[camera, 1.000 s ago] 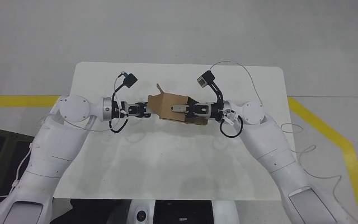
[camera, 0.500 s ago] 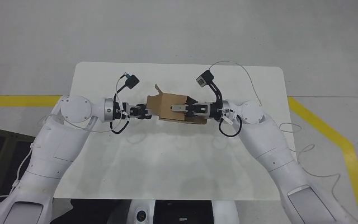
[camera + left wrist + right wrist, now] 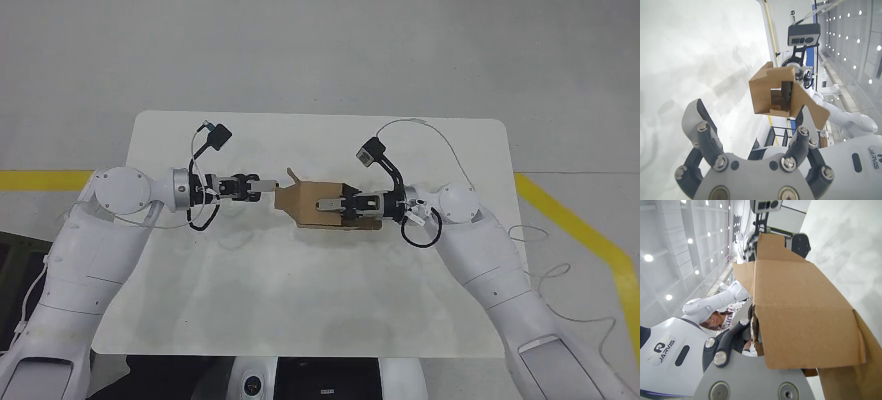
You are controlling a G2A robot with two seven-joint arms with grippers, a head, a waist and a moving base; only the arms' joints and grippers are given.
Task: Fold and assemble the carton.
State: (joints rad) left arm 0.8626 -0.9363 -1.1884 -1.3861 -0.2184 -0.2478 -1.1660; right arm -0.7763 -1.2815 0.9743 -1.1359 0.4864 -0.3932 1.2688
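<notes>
The top view looks straight down from overhead, far enough off to take in the whole tabletop point(image 3: 300, 290). The left wrist view sits close behind the left pincer point(image 3: 262, 187), facing along the tabletop at the carton point(image 3: 761, 94) and the right arm point(image 3: 847, 117) beyond. The right wrist view sits behind the right pincer point(image 3: 330, 205), hard against the carton, facing the left arm point(image 3: 715, 300). All three share the carton.

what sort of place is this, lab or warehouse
Probably a robot test lab in an industrial hall: a white table on grey floor marked with a yellow line, and a high ceiling with rows of lights.
</notes>
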